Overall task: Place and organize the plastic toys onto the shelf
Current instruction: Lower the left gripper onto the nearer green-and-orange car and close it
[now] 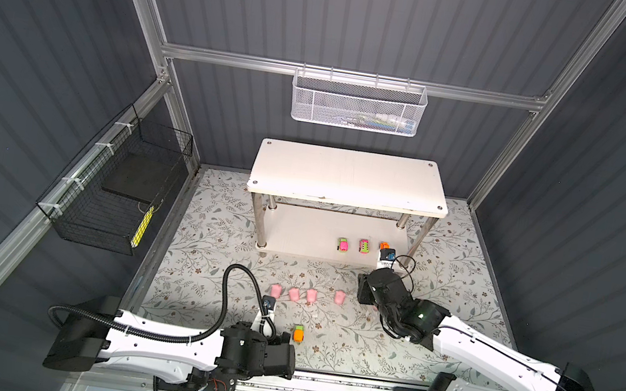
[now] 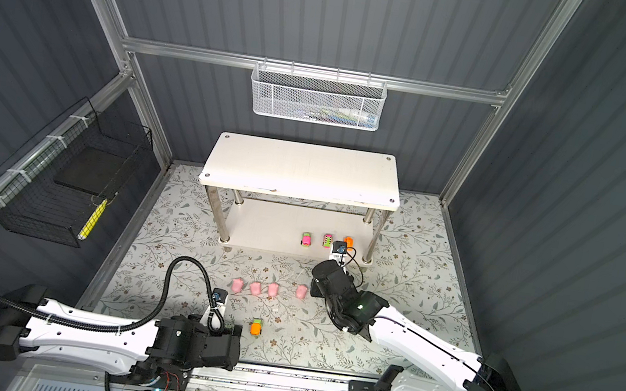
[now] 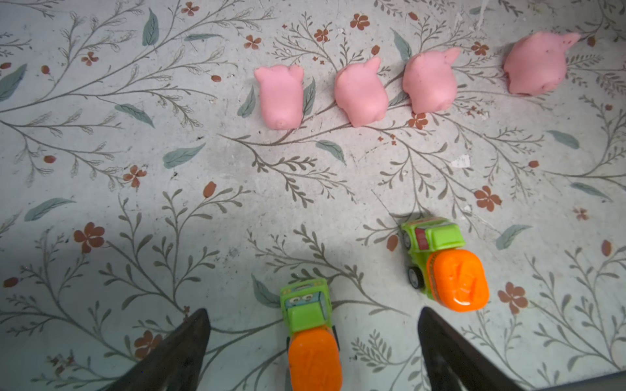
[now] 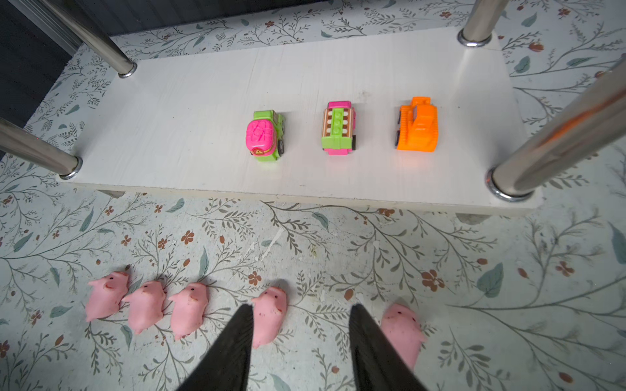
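Pink pig figures (image 1: 312, 296) number only four in both top views, where the fifth pig (image 4: 403, 331) is hidden beneath the right arm. In the right wrist view it is half covered by one finger, and the fourth pig (image 4: 269, 315) is clipped by the other. Likewise, only one green-and-orange car (image 1: 298, 333) is seen from above, near the surface's front edge. A second green-and-orange car (image 3: 310, 335), cut off by the left wrist picture's border, is framed untouched between the widely spread fingers of the left end effector (image 3: 312, 308). The right end effector (image 4: 301, 306) is held narrowly parted with nothing in it, at the right end of the pig row laid mid-surface before the shelf (image 1: 350, 177). On the lower board (image 4: 203, 135), in its right half near the front edge, three toys are lined up: a pink-and-green car (image 4: 266, 138), a green-and-pink truck (image 4: 338, 128) and an orange bulldozer (image 4: 417, 125), the last partly masked from above by the right arm's camera. The white mesh basket (image 1: 358, 104) holds contents that cannot be made out.
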`<move>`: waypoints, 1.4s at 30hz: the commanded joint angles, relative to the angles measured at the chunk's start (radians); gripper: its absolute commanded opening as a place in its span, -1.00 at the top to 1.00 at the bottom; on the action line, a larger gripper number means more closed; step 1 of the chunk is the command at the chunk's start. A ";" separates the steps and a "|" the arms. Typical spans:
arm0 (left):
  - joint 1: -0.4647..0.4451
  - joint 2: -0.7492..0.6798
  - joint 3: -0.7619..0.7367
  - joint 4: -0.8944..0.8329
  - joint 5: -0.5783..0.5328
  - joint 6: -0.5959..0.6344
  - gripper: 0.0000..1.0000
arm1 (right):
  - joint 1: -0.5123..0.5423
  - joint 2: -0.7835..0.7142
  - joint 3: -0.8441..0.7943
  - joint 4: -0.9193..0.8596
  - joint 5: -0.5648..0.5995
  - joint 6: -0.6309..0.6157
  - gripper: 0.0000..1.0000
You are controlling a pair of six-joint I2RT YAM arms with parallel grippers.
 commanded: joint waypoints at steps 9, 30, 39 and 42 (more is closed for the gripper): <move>-0.043 -0.052 -0.044 -0.032 0.036 -0.170 -0.76 | 0.004 -0.052 -0.051 0.018 -0.002 0.013 0.03; -0.043 0.004 -0.062 0.024 0.082 -0.161 -0.31 | 0.004 -0.055 -0.086 0.044 -0.012 0.032 0.03; -0.043 0.035 -0.045 0.024 0.077 -0.155 -0.17 | 0.004 -0.038 -0.082 0.057 -0.015 0.027 0.03; -0.043 0.046 -0.039 0.024 0.075 -0.153 -0.13 | 0.002 -0.033 -0.082 0.058 -0.017 0.025 0.03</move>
